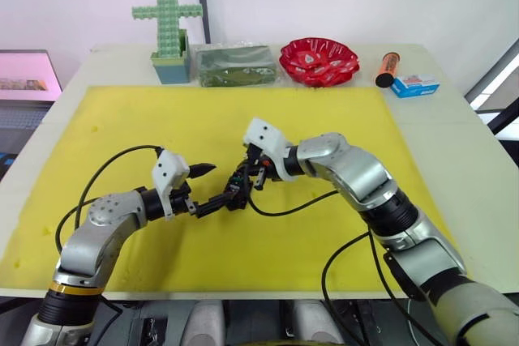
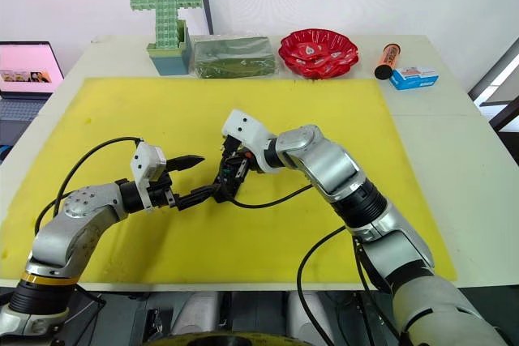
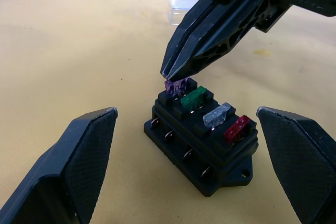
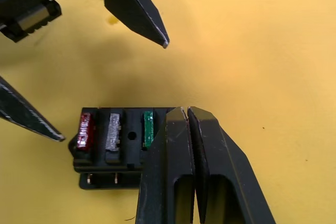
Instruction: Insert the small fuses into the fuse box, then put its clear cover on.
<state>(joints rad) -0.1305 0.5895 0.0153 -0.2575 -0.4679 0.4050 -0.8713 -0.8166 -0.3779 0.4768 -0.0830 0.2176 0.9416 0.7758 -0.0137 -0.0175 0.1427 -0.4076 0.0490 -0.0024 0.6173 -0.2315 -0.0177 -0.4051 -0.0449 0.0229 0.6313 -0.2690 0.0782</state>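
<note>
Left eye view: at frame centre, on the yellow mat (image 1: pixel 324 119) covering the bench (image 1: pixel 454 119), both hands meet over the box (image 1: pixel 238 186).

Left wrist view: red (image 3: pixel 237 128), grey-white (image 3: pixel 217 114) and green (image 3: pixel 193 98) fuses sit seated; the right hand (image 3: pixel 170 74), pressed together, is just above the purple fuse (image 3: pixel 176 86) at its slot. We judge three done. The cover (image 3: pixel 178 10) lies beyond, unfitted.

Right wrist view: the left hand (image 4: pixel 113 90) is spread beside the box.

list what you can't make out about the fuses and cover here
- Purple fuse: right wrist view, hidden under the shut right gripper; how deep it sits is unclear.
- Fuse box: eye views, too small, grippers crowd it.
- Clear cover: left wrist view, partly behind the right gripper.
</note>
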